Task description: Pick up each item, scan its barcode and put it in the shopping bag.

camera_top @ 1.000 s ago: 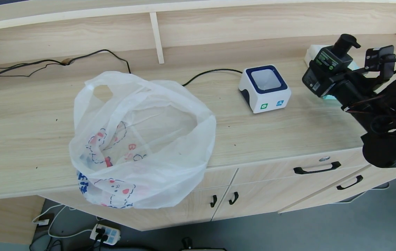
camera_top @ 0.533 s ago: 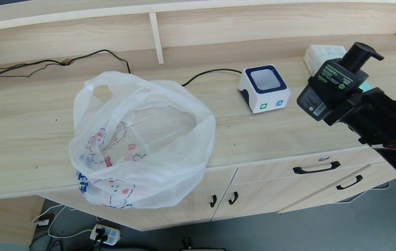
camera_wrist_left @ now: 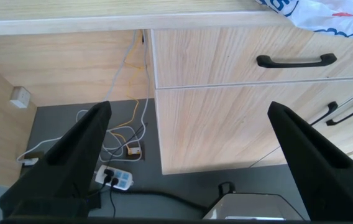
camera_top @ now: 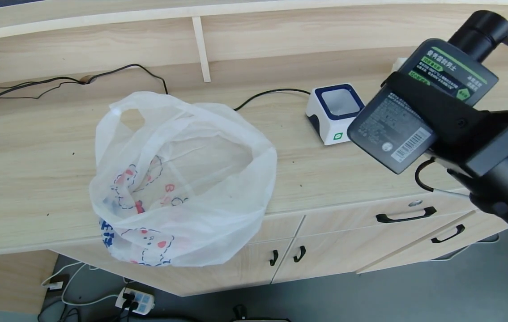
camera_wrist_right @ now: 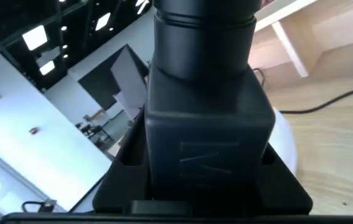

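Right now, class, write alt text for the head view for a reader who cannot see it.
The right gripper holds a black pump bottle up, barcode toward the camera, partly hiding the white scanner on a wooden counter. An open white shopping bag sits farther left.

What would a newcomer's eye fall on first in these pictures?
First, the black bottle, held in the air on the right by the right gripper with jaws shut, its barcode label facing the head camera. Next, the open white bag with cartoon prints, on the counter at its front edge, left of the middle. Between them stands the small white scanner.
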You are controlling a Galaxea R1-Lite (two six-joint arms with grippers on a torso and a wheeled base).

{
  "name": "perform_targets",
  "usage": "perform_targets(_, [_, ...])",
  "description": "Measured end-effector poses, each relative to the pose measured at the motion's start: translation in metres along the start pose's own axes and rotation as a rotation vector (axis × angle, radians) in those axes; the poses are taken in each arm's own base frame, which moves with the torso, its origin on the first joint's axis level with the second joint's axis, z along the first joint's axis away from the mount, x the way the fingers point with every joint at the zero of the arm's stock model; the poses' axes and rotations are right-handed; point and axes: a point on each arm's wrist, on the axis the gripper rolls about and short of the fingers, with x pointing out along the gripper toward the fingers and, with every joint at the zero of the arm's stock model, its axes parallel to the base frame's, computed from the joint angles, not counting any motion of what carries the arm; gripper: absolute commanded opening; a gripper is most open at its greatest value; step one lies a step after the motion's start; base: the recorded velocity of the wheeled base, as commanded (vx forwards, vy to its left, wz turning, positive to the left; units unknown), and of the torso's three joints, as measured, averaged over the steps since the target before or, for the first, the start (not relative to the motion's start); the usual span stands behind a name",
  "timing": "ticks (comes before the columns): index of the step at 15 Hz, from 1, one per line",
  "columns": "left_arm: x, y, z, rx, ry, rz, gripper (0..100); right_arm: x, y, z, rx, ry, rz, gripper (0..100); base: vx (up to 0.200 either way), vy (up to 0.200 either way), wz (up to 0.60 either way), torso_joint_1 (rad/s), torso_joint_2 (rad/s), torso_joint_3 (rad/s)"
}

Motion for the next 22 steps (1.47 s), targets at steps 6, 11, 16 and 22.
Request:
perform_targets(6, [0.0,0.0,0.0,0.001,-0.001,0.0,100,0.012,0.057,-0.022,0.113,0.069,0.258,0,0.0,0.0,0.0,0.0,0.0,0.0])
perform_targets(11, [0.0,0.0,0.0,0.009,-0.001,0.0,100,0.017,0.086,-0.036,0.177,0.106,0.367,0,0.0,0.0,0.0,0.0,0.0,0.0])
perform_targets(16, [0.0,0.0,0.0,0.038,-0.001,-0.001,100,0.039,0.084,-0.036,0.211,0.061,0.343,0,0.0,0.0,0.0,0.0,0.0,0.0])
perform_targets(22, [0.0,0.0,0.0,0.036,-0.001,0.0,100,0.039,0.047,-0.032,-0.017,0.027,0.2,0,0.0,0.0,0.0,0.0,0.0,0.0])
